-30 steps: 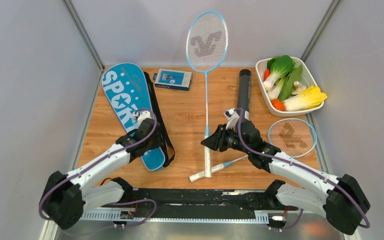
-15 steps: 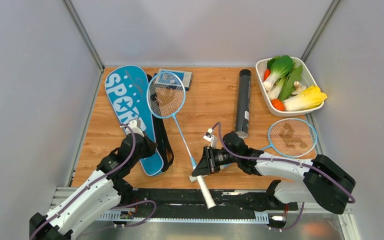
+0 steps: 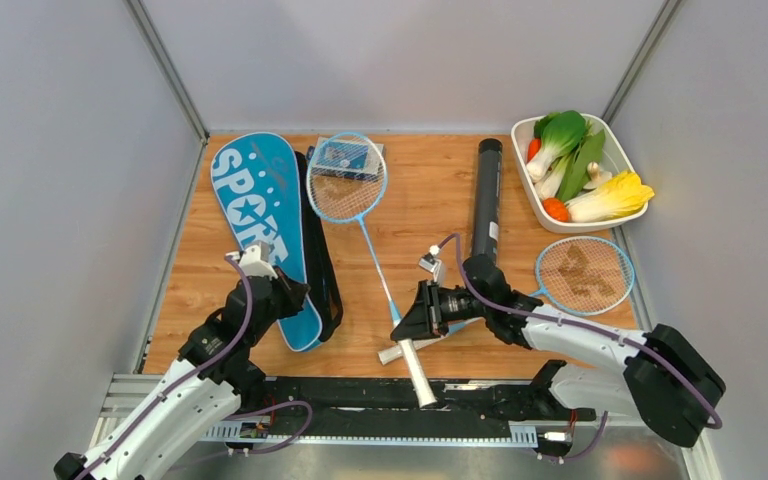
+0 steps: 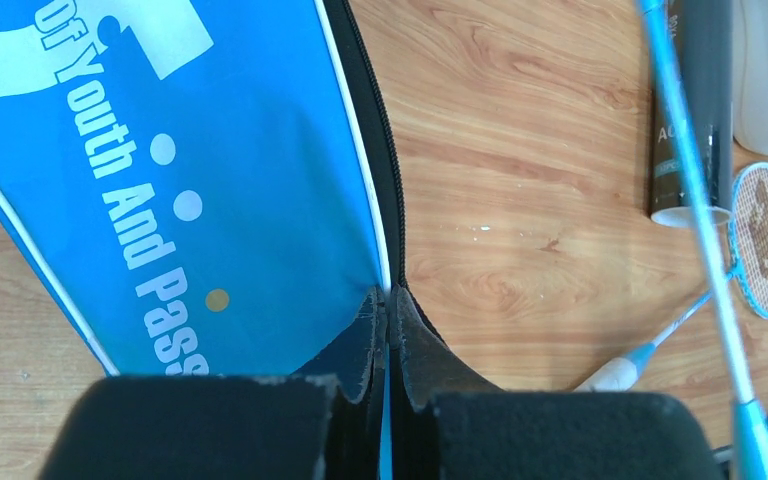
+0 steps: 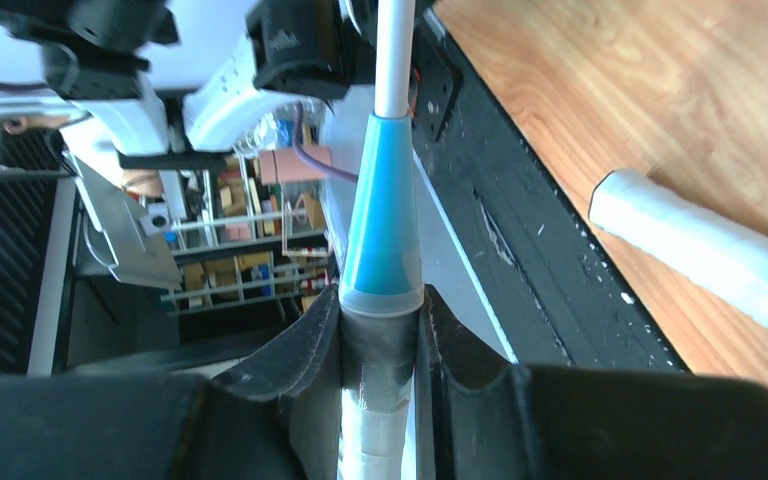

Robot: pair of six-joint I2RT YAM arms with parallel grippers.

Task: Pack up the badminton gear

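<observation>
— How far along are we?
— On the left, my left gripper is clenching the near lip of the blue "SPORT" fabric racket cover, which is lying flat. My right gripper is grasping a light-blue-framed racket by its white handle, head just beside the cover.
— Anything packed?
— Nothing yet, I'm judging. The long black tube and the second blue-framed racket are lying loose further right.
</observation>
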